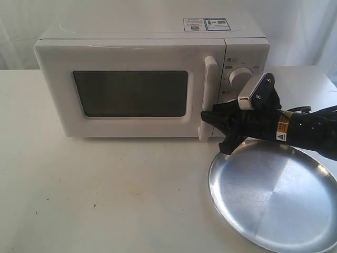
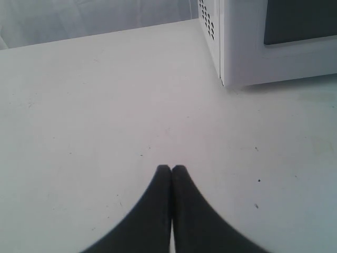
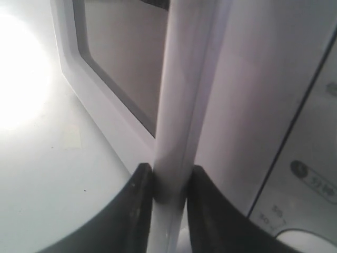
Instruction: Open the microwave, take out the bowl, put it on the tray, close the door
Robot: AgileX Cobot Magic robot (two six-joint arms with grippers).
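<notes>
The white microwave (image 1: 152, 37) stands at the back of the table with its door (image 1: 58, 95) against the front, or open by a crack at most. My right gripper (image 1: 206, 117) reaches in from the right and is shut on the lower part of the vertical bar handle (image 1: 211, 74). In the right wrist view the handle (image 3: 181, 79) runs between the two black fingers of that gripper (image 3: 169, 176). The steel tray (image 1: 274, 200) lies below the right arm. My left gripper (image 2: 171, 168) is shut on nothing, high over the table. The bowl is hidden.
A corner of the microwave (image 2: 242, 47) with its vent holes shows ahead of the left gripper. The control panel with a round dial (image 1: 241, 76) sits right of the handle. The left arm is outside the exterior view. White curtain behind.
</notes>
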